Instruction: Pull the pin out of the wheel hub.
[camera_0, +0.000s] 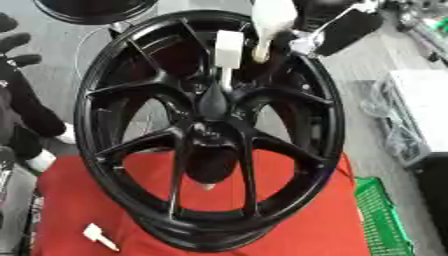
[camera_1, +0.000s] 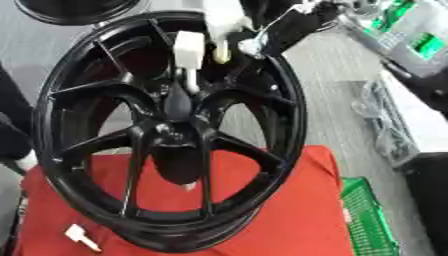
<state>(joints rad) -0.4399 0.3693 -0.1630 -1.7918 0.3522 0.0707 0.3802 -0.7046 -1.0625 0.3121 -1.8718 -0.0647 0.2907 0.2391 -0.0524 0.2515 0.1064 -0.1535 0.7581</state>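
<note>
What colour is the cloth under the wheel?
Red; the cloth shows best in the left eye view.

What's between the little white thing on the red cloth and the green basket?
The black wheel's lower rim, standing on the red cloth; the left eye view shows it.

Workshop: wheel rim (camera_0: 206, 130), green crate (camera_0: 381, 220), carpet floor.
</note>
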